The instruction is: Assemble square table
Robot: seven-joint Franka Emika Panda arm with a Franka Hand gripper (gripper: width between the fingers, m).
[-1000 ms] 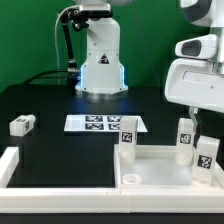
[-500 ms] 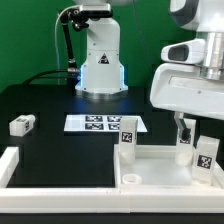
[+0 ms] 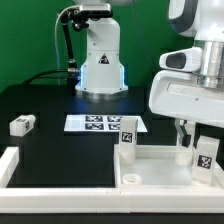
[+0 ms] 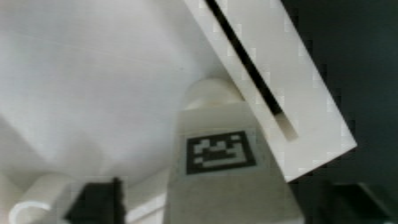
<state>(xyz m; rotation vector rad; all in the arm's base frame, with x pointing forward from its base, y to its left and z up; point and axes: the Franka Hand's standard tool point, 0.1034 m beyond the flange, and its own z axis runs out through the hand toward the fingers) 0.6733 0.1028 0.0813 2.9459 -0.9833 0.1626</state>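
— What is the tabletop made of?
— White plastic. The square tabletop [image 3: 155, 168] is a smooth slab with a raised rim, lying on the matte black table [image 3: 60, 150] at the exterior view's right.
— And the legs?
— Blocky, white, each with a black-and-white tag. The corner leg [image 3: 128, 140], middle leg [image 3: 185, 150] and far-right leg [image 3: 207, 158] stand upright on the slab. The loose leg [image 3: 22, 124] lies well apart.
— The gripper [image 3: 186, 132]?
— Spread, with dark fingers [image 4: 98, 200] on either side of the far-right leg.
— The room?
— A green backdrop [image 3: 30, 40].
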